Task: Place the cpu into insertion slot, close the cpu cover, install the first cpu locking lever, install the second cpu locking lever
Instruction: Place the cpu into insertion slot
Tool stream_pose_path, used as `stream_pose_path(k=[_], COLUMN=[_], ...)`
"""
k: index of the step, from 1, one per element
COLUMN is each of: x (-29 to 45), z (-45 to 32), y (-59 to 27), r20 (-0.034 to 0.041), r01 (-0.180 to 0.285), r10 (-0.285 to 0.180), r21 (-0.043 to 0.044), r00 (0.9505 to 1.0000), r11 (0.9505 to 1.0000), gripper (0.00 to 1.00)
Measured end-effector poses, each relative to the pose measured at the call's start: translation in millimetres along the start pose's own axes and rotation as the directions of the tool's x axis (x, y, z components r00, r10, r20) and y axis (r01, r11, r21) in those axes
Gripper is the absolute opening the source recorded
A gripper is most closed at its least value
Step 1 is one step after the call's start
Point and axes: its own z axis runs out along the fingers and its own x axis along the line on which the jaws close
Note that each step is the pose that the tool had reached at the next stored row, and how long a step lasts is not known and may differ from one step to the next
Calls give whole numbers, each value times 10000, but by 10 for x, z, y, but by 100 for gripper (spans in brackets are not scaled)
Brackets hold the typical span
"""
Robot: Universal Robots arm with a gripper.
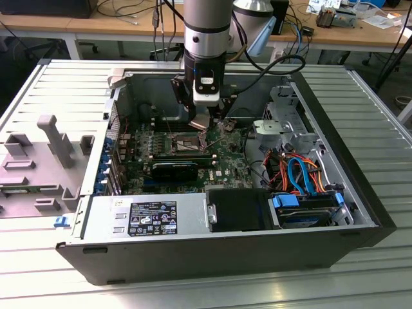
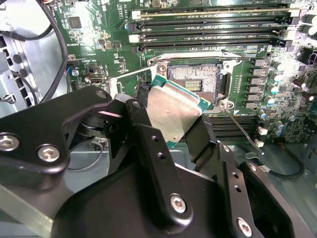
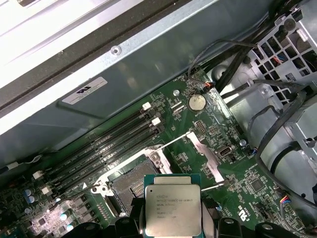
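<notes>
In both wrist views the cpu point(image 2: 173, 111) point(image 3: 173, 206), a square chip with a dull silver top, is pinched between the black fingers of my gripper point(image 2: 173, 118) point(image 3: 173, 224), which is shut on it. It hangs tilted just above and beside the open insertion slot point(image 2: 195, 82) point(image 3: 130, 182) on the green motherboard. The cpu cover point(image 3: 204, 152) stands swung up next to the slot. Thin wire locking levers point(image 2: 241, 130) point(image 3: 168, 144) stick out, unlatched. In the exterior view my gripper point(image 1: 201, 121) hovers over the slot point(image 1: 182, 143) inside the open computer case.
Memory slots point(image 2: 208, 22) run beside the socket. A power supply point(image 1: 148, 217) lies along the case's near wall, and a drive bay with orange and blue cables point(image 1: 302, 177) sits at the exterior view's right. Black cables point(image 3: 267, 124) hang near the board. Case walls point(image 1: 77, 187) enclose everything.
</notes>
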Motion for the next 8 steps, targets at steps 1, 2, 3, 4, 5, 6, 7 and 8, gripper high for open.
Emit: stream_pose_path(k=[1,2,3,4,5,6,7,8], x=[0,0,0,0,0,0,0,0], z=[0,0,0,0,0,0,0,0], y=[0,0,0,0,0,0,0,0], r20=[3,7,12,17,19,21,26,29], r01=[-17,-39,-57,-72,-80,-89,-103,-114], r10=[17,39,57,72,80,89,103,114], r21=[4,11,18,24,27,31,38,43], r00=[10000,10000,10000,10000,10000,10000,9999,9999], r11=[10000,10000,10000,10000,10000,10000,9999,9999], gripper=[54,54,54,54,54,54,54,54])
